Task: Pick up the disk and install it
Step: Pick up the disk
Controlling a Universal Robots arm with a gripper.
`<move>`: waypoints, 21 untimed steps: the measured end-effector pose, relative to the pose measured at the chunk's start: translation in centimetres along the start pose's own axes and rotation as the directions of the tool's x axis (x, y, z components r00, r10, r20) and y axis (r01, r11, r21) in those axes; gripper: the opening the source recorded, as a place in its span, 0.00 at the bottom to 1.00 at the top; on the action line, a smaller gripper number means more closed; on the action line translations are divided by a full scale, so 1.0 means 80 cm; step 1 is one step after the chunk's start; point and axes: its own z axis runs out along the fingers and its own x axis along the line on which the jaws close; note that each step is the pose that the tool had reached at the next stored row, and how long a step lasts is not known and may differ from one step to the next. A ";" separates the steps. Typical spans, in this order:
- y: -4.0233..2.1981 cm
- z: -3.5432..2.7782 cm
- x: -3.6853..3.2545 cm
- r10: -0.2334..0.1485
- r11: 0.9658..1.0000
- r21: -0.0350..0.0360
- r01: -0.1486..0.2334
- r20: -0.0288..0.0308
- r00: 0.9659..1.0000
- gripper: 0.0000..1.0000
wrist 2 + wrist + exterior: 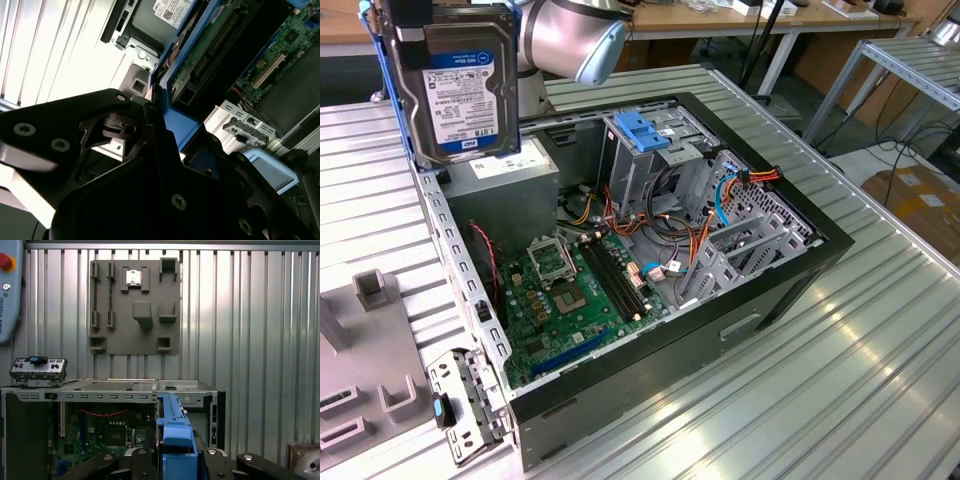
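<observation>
Currently the disk [460,90] is held on edge above the corner of the open computer case [650,385] at the exterior view's left. It is pinched across its thickness by the jaws of the gripper [175,460]. It is judged rigid, dense and shock-sensitive, so the side rails are the best places to grip it.

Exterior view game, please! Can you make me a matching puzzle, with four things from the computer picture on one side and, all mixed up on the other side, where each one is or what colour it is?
Things
1. the disk
2. the square latch
3. the circuit board
4. the grey holder plate

Matches
A. green, lying at the bottom of the open computer case
B. flat on the table, outside the case, at the exterior view's left
C. held up in the air, at the exterior view's upper left
D. light blue, on top of the metal cage inside the case

Right pairs: 1-C, 2-D, 3-A, 4-B.
</observation>
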 end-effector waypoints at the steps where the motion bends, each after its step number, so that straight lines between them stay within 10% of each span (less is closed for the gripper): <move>1: -0.0011 0.0001 0.0006 0.000 1.000 0.000 0.000 0.000 1.000 0.37; 9: -0.0086 0.0015 0.0167 0.000 1.000 0.000 0.000 -0.002 1.000 0.37; 21: -0.0592 0.0039 0.0214 0.000 1.000 0.000 0.000 -0.007 1.000 0.37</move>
